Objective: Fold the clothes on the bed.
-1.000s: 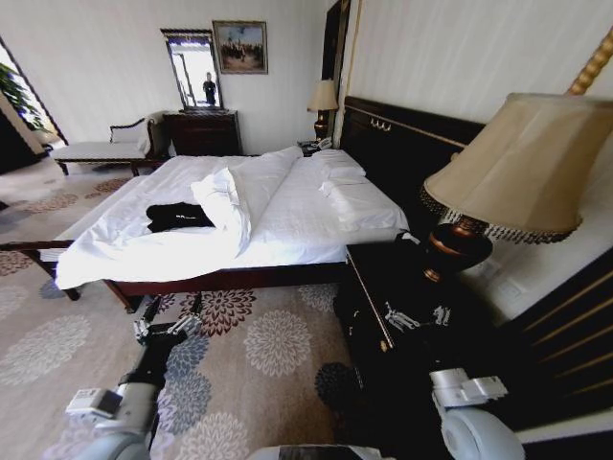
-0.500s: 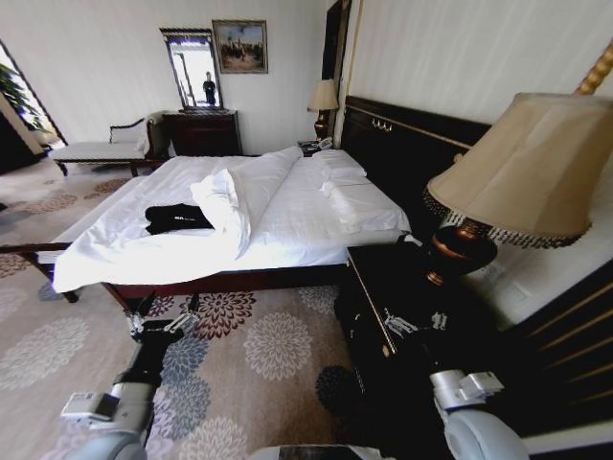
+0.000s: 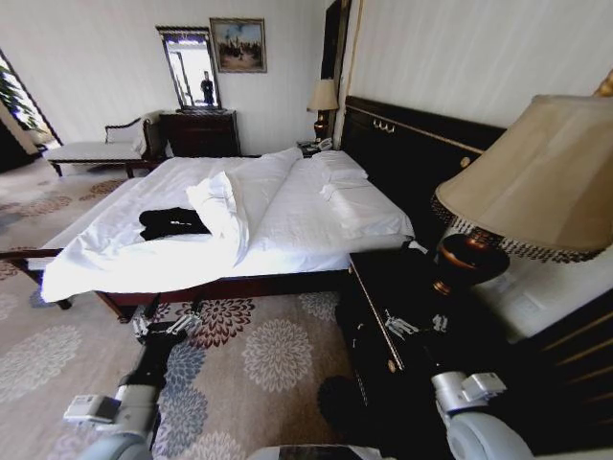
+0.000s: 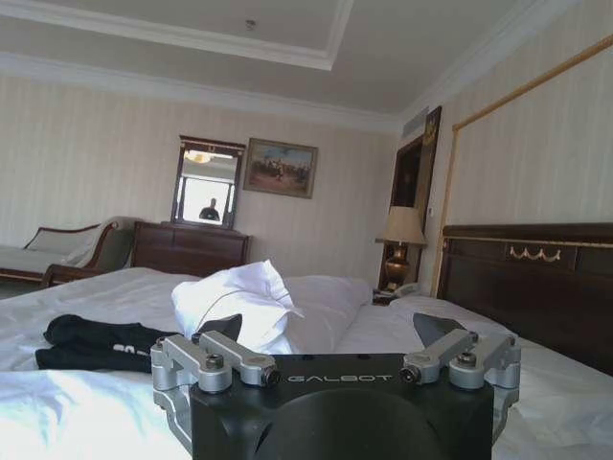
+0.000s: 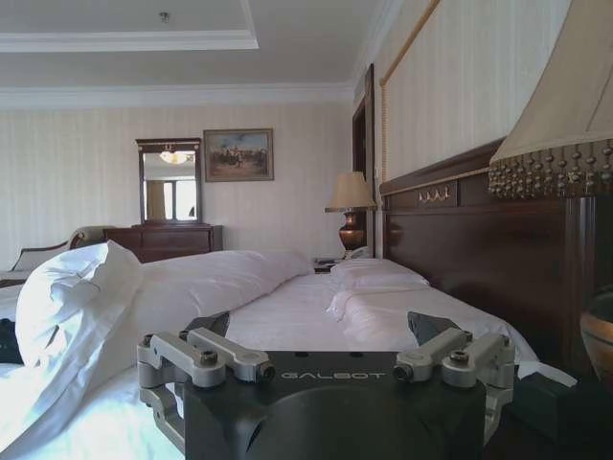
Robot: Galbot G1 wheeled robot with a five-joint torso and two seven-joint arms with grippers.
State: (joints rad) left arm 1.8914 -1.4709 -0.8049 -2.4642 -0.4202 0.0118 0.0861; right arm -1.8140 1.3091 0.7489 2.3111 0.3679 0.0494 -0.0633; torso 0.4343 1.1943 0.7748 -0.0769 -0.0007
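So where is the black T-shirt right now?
In the head view, the black T-shirt lies on the bed, left of the bunched duvet.

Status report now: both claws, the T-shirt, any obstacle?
Left claw open, over carpet. Right claw open, over nightstand. T-shirt unfolded on bed. Bunched duvet beside it.

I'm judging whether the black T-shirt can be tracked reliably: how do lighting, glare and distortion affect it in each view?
Head view: wide-angle bending curves the bed edges; the T-shirt contrasts sharply with white sheets. Left wrist view: the near sheet is overexposed in glare, yet the T-shirt stays distinct, its folds merging into black. Right wrist view: the raised duvet hides nearly all of it, and the foreground is dim.
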